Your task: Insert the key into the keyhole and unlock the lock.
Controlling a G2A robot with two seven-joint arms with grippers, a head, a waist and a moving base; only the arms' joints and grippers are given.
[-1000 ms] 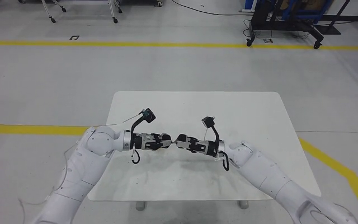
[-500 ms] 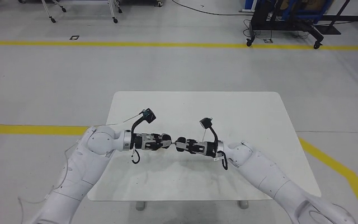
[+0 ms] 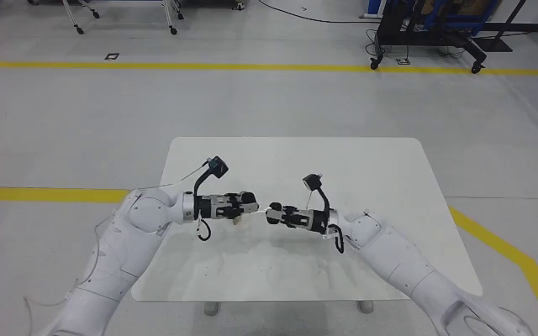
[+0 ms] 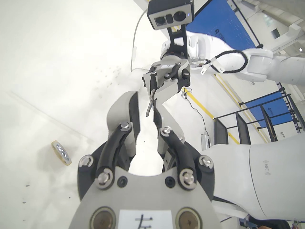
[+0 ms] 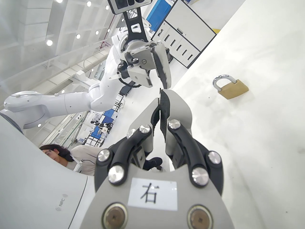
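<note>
Nearest the left wrist camera, found the left hand (image 4: 143, 103) slightly open, its black-padded fingers (image 4: 134, 110) a little apart and gripping nothing. Just past the fingertips, saw a small silver metal key (image 4: 150, 104), slim and toothed, with its blade aimed into that gap. Could not tell touching from merely beside the nearer pad. Held by the head in the right hand (image 4: 154, 87), pressed together and pinching it, tip to tip with the left. From the right wrist, confirmed the same pinch: both ribbed pads (image 5: 165, 104) pressed flat on the thin edge of the key, barely a sliver poking out.

Judged as a handover or regrasp in mid-air, above the worktop rather than at the lock. Key just let go by the left hand and taken over by the right, probably to get a firmer, straighter hold before any insertion. Hard to be sure which.

Farther off, noted a small brass padlock (image 5: 230, 86) with a closed silver shackle, lying flat on the white worktop (image 5: 262, 144), well apart from both hands and unheld. Likely left there pending a better grip on the key. Would need steadying by one hand, being loose and probably light enough to slide. Keyhole hidden from view. Task judged barely begun: key not yet in the lock.
</note>
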